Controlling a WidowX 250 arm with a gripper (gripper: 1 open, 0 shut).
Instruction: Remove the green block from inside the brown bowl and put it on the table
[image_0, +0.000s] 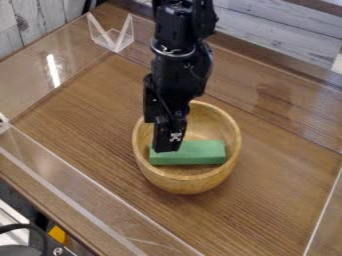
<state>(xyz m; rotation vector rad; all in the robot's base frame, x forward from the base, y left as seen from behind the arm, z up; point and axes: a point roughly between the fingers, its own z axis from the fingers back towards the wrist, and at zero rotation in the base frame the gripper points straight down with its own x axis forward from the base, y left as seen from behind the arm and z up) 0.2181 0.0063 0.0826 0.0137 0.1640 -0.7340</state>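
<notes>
The green block (201, 152) lies flat in the bottom of the brown bowl (214, 178), which stands on the wood-grain table (87, 110) right of centre. My black gripper (162, 135) points straight down into the bowl's left half. It is open, with its fingers (173, 130) standing over the block's left end. The nearer finger hides that end of the block. I cannot tell whether the fingertips touch the block. The block rests on the bowl's floor and is not lifted.
Clear acrylic walls (80, 205) border the tabletop on all sides. A folded clear acrylic piece (110, 32) stands at the back left. Bare wood lies left of the bowl and in front of it.
</notes>
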